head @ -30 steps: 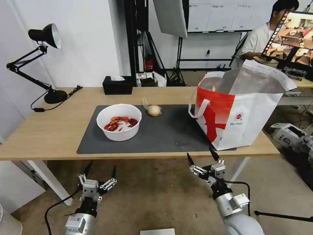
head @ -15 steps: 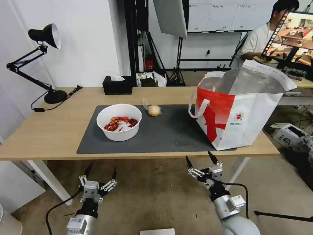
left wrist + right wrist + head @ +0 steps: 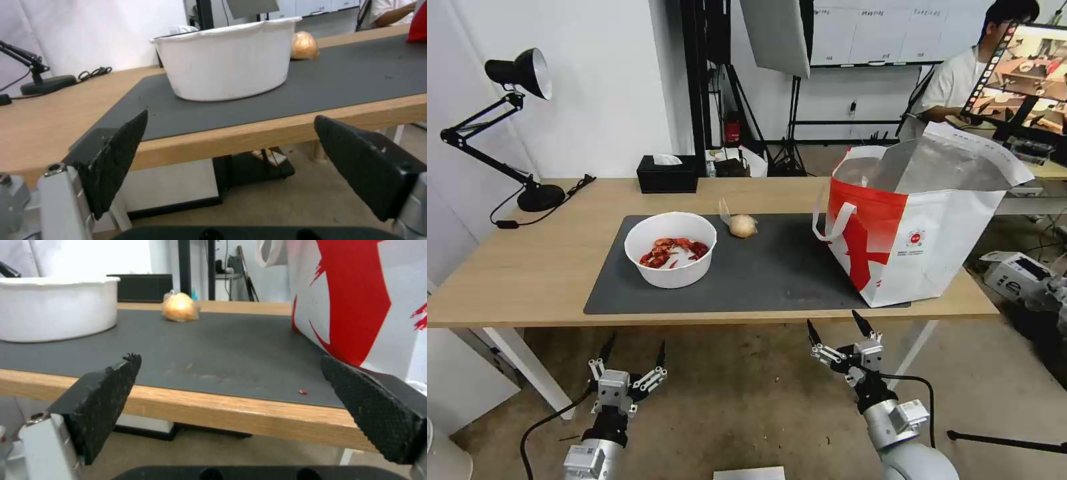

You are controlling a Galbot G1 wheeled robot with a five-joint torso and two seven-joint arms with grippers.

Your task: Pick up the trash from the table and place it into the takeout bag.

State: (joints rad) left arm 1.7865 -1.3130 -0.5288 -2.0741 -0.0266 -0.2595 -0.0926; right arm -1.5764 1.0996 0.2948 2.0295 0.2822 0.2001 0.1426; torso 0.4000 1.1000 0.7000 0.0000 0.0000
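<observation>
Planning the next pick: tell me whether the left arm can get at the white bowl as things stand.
Probably yes. The left gripper is held open just above table height, in front of the white bowl; nothing stands between them.

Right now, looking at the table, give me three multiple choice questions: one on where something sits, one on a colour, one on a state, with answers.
1. Where is the white bowl?
A. on the dark mat
B. inside the takeout bag
C. on the floor

2. What colour are the shells in the bowl?
A. green
B. red
C. blue

3. How are the two grippers?
A. both shut on trash
B. left holds the bun
C. both open and empty

Answers:
1 A: the bowl stands on the mat, with the bagged bun behind it.
2 B: the head view shows red shells.
3 C: the left gripper and right gripper are in front of the table edge, fingers spread with nothing between them.
</observation>
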